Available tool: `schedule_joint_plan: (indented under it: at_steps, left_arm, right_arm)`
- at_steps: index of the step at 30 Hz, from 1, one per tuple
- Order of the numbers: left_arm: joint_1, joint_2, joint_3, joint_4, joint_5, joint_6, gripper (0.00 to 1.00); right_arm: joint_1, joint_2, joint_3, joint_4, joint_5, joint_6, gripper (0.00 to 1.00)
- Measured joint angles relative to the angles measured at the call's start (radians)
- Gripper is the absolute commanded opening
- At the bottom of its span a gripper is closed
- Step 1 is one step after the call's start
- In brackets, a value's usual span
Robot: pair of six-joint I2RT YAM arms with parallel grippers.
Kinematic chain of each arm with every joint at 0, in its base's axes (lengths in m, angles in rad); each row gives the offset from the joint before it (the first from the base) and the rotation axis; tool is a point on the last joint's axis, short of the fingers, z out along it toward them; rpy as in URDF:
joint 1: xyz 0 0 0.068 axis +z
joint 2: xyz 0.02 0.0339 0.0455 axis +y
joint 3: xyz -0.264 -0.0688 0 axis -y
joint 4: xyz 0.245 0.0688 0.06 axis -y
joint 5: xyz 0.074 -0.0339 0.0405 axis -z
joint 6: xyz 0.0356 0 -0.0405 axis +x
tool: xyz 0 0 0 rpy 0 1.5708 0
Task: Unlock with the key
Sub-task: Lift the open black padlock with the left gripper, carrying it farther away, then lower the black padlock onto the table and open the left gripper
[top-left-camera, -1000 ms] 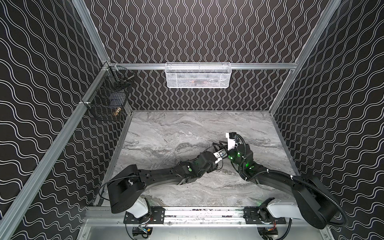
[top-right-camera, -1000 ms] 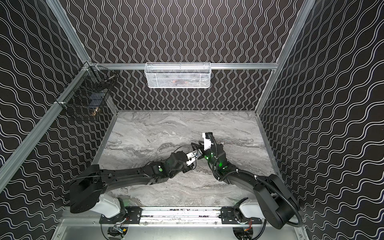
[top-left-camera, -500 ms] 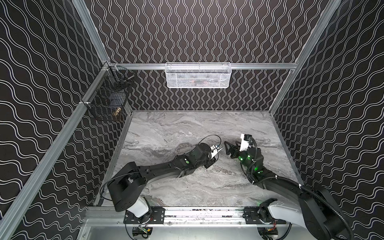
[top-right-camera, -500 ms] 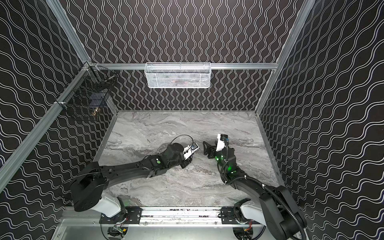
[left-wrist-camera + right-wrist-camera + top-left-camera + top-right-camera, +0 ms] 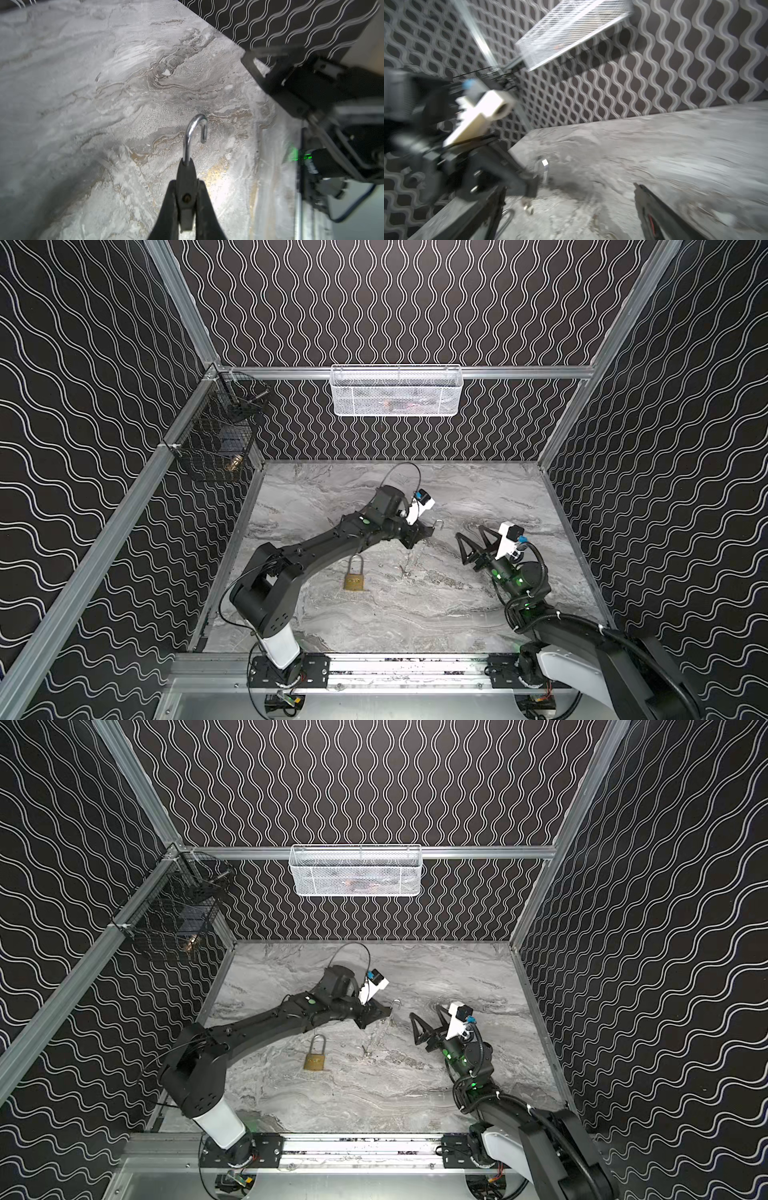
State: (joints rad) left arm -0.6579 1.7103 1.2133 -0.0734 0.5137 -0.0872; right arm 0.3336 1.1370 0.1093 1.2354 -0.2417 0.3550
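Holding the left jaws clamped on the long leg of a silver shackle (image 5: 196,135), I see its open hook standing clear beyond their tips above the counter (image 5: 374,626). The right jaws stand wide and empty across from that hook, near it but apart, and are the nearer to take it. A second ago the two pairs met; now the right has backed off, and a brass padlock (image 5: 354,578) shows lying by the left forearm. The key I cannot make out.
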Motion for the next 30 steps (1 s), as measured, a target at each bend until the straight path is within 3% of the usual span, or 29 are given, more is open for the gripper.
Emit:
schedule_joint_plan:
  at_steps: [4, 8, 13, 18, 30]
  left_arm:
    - [0.072, 0.024, 0.025, 0.006, 0.117, -0.104, 0.0]
    - [0.1, 0.096, 0.152, -0.066, 0.165, -0.175, 0.0]
    - [0.138, 0.246, 0.358, -0.24, 0.121, -0.203, 0.0]
    - [0.175, 0.372, 0.466, -0.356, 0.074, -0.235, 0.0]
    - [0.241, 0.584, 0.583, -0.355, 0.037, -0.37, 0.0]
  right_arm:
    - [0.008, 0.095, 0.009, 0.126, -0.117, 0.0, 0.99]
    - [0.011, 0.12, 0.009, 0.188, -0.141, 0.001, 0.99]
    - [0.011, 0.116, 0.022, 0.192, -0.16, 0.0, 0.99]
    - [0.011, 0.131, 0.022, 0.194, -0.154, 0.0, 0.99]
    - [0.011, 0.15, 0.041, 0.192, -0.14, 0.003, 0.99]
